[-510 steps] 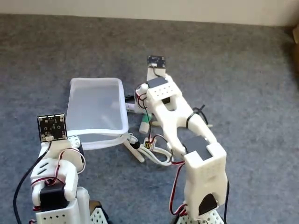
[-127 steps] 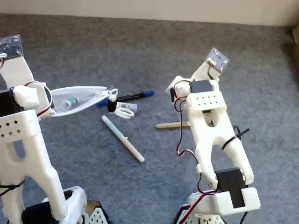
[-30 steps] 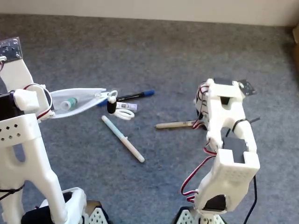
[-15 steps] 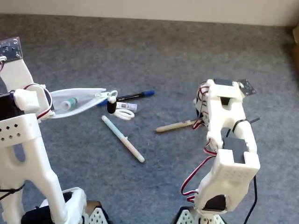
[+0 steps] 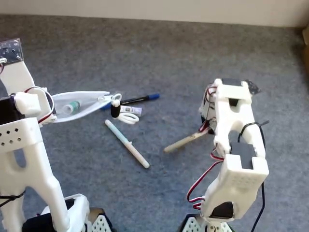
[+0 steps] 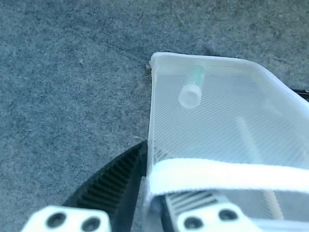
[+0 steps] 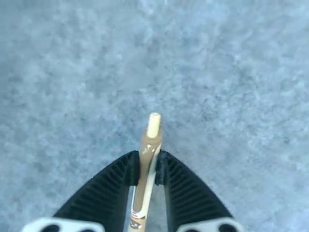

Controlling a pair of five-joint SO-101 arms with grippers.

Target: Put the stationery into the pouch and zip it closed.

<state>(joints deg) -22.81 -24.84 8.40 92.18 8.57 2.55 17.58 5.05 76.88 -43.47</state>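
Pouch (image 5: 84, 102), clear mesh with white edging: pinched at one edge by left gripper (image 6: 147, 164), mouth facing the loose pens; green-capped tube (image 6: 192, 90) inside. Tan pen (image 7: 149, 140): clamped near one end between the closed-in fingers of right gripper (image 7: 147, 168), slanting out over grey carpet (image 5: 193, 53). Black pen (image 5: 137, 100), blue cap: on carpet just beside the pouch mouth. Pale green pen (image 5: 126, 143): on carpet, between pouch and tan pen. Small white item (image 5: 128, 116): near the pouch mouth.
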